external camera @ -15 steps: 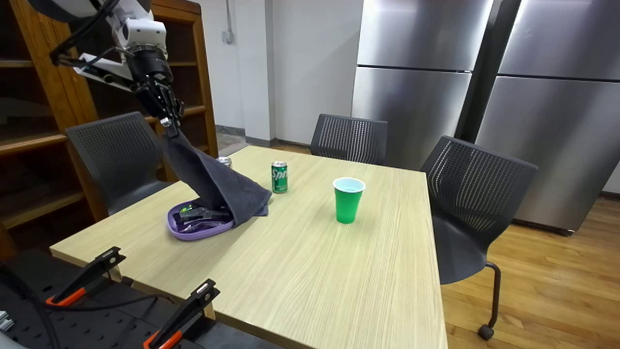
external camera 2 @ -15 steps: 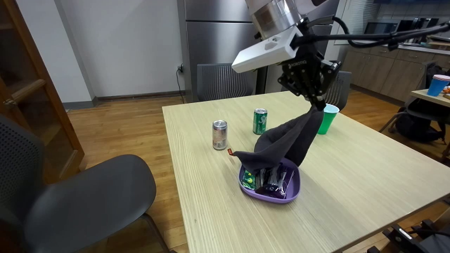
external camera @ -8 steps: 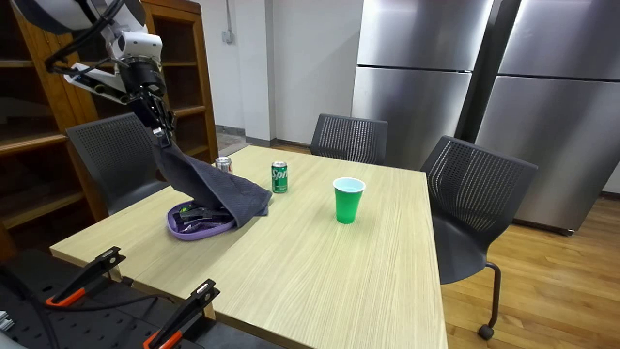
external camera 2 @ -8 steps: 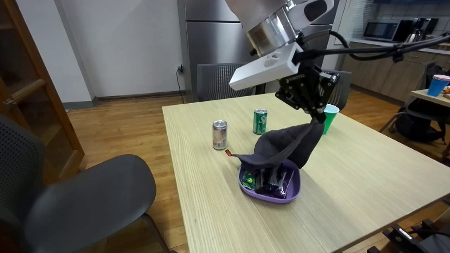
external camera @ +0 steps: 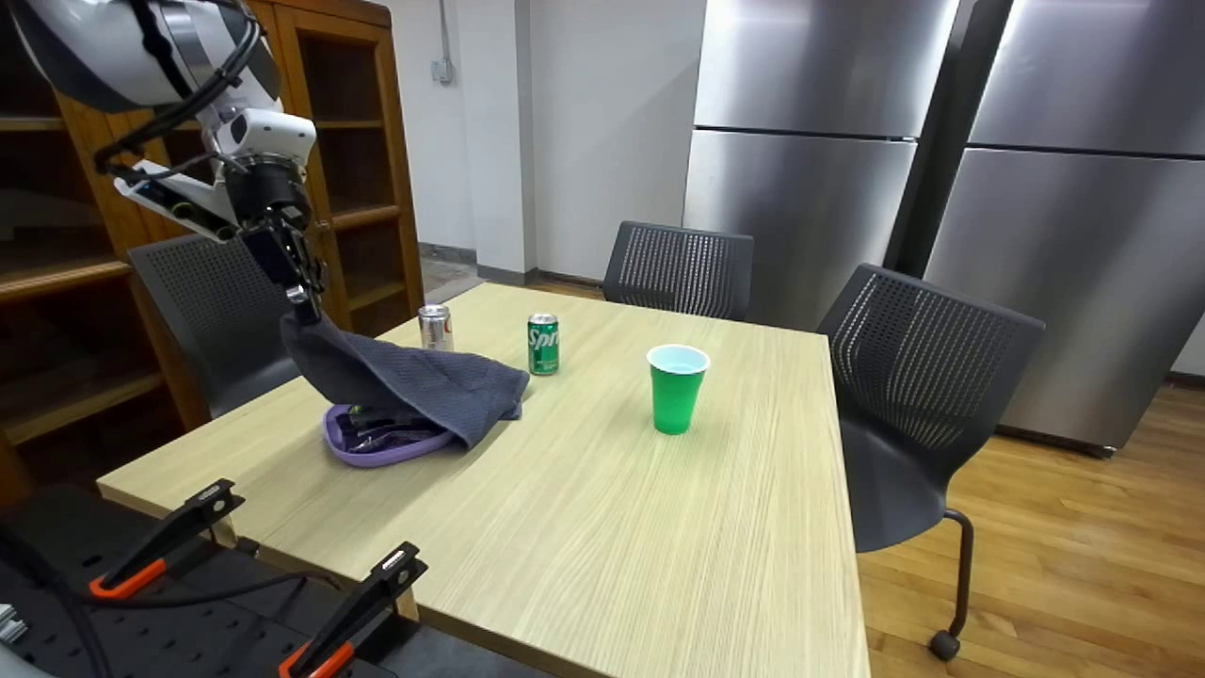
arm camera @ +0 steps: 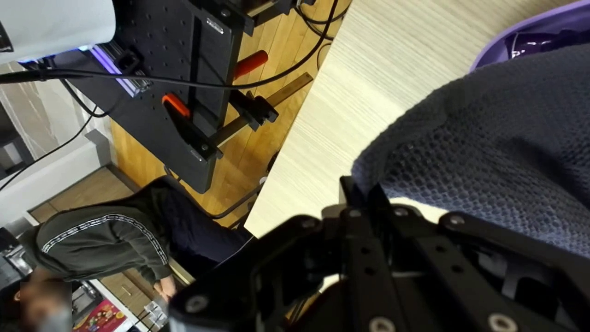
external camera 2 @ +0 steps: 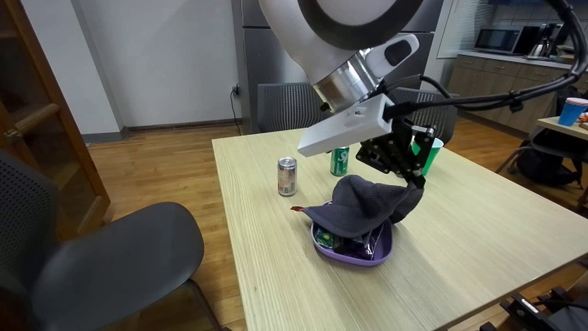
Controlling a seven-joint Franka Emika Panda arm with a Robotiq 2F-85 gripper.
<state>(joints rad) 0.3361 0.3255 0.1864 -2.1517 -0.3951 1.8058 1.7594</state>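
Tabletop: towel over bowl (packets inside)

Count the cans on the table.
2: in both exterior views, a silver can stands left of a green can, which is nearer the green cup. The cloth may hide others.

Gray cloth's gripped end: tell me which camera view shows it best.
The wrist view: it shows the gripper pinching the gray cloth close up, weave visible, though the cloth runs out of frame. Both exterior views show the grip smaller, but more of the cloth, which hides part of the purple bowl.
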